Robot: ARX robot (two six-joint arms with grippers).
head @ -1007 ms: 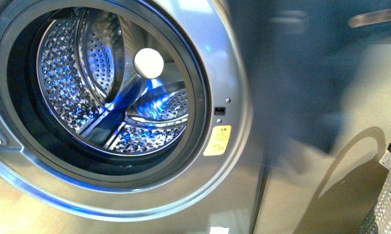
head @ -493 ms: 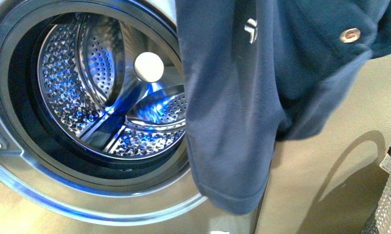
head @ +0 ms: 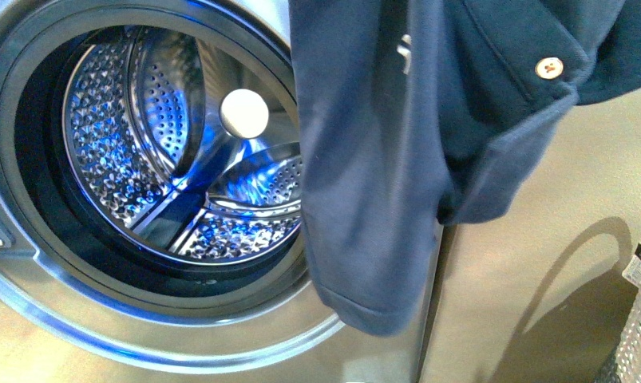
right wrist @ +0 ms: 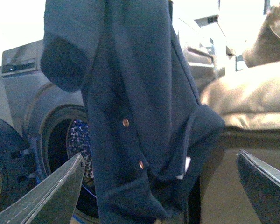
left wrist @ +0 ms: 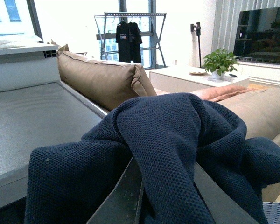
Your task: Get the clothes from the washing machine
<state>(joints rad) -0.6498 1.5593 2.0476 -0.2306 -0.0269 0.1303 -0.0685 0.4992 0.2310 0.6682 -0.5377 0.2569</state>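
The clothes (head: 381, 159), a dark navy garment with a round sewn-on button (head: 549, 68), hang in front of the washing machine (head: 381, 351), covering the right side of its open porthole. The perforated steel drum (head: 141, 152) shows nothing inside. In the left wrist view my left gripper (left wrist: 163, 186) is shut on a fold of the clothes (left wrist: 168, 140), the fabric bunched between both fingers. In the right wrist view my right gripper (right wrist: 161, 182) stands open, with the hanging clothes (right wrist: 130, 107) beyond its fingers and not touching them. Neither gripper appears in the front view.
A woven basket's edge (head: 640, 335) shows at the lower right of the front view. A tan sofa (left wrist: 102, 79) stands behind the machine's grey top (left wrist: 32, 116). The machine's open door (right wrist: 4, 172) shows in the right wrist view.
The clothes came into sharp view from a blur one second ago. In the last half second they rose slightly, the button shifting left and down.
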